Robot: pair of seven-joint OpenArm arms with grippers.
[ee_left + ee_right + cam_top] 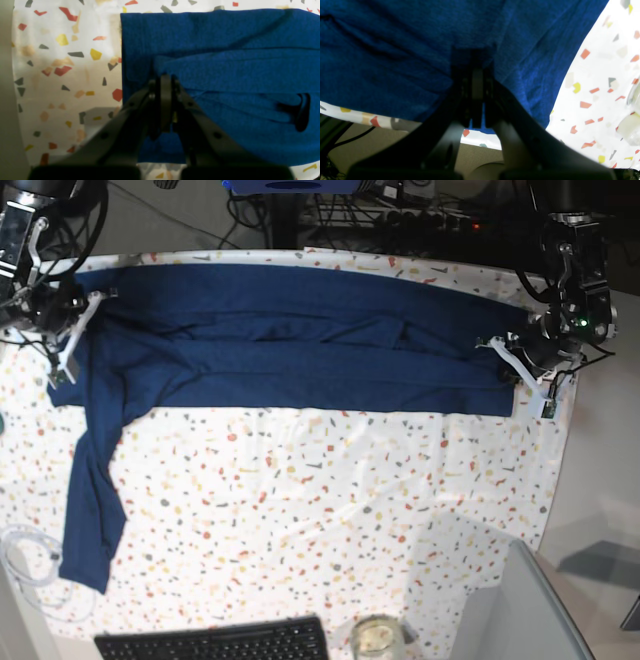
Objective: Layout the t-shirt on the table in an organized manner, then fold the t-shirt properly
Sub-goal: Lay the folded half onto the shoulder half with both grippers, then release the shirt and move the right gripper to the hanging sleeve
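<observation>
Left tool point(162, 82) clamped on the t-shirt point(290, 345) at one end, right tool point(477, 82) pinching the other; shirt stretched across the far side of the surface point(350, 490). One sleeve trailing toward the near edge: could drag, bunch, or slip off; uneven pulling risks skewed fold.

A robotics lab is suggested: cables point(330, 205) are tangled behind both arms, and a keyboard point(215, 643) is placed opposite them.

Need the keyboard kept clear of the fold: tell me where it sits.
In the base view the black keyboard lies at the table's near edge, left of centre, beside a glass jar.
</observation>
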